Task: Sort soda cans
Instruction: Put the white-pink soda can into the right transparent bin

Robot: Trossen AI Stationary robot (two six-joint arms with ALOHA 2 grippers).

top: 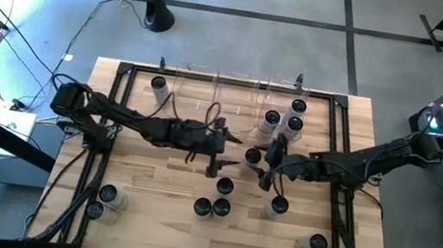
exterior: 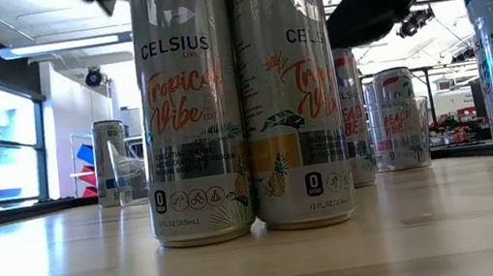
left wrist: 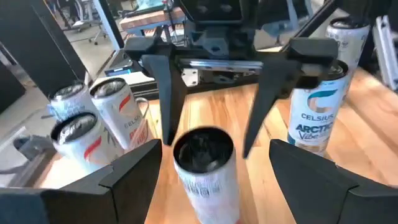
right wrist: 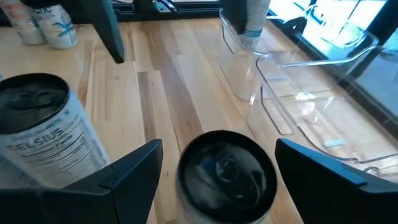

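Note:
A soda can [top: 252, 156] with a dark top stands upright mid-table between the two arms. My right gripper [top: 267, 161] is open, its fingers on either side of this can [right wrist: 227, 171] with a gap on each side. My left gripper [top: 233, 152] faces it from the table's left, also open. The same can [left wrist: 204, 155] stands at its fingertips, untouched. In the left wrist view the right gripper's open fingers [left wrist: 168, 93] show behind the can. Other cans stand nearby [top: 225, 185], [top: 278, 205]. Two Tropical Vibe cans [exterior: 188, 107] fill the low view.
Clear plastic bins [top: 225, 98] line the far edge. Three cans [top: 283, 120] stand in the right-hand one and one can [top: 158, 83] at the far left. More cans stand near the left corner [top: 102, 201] and the near right [top: 317, 242]. A black frame [top: 125, 71] rims the table.

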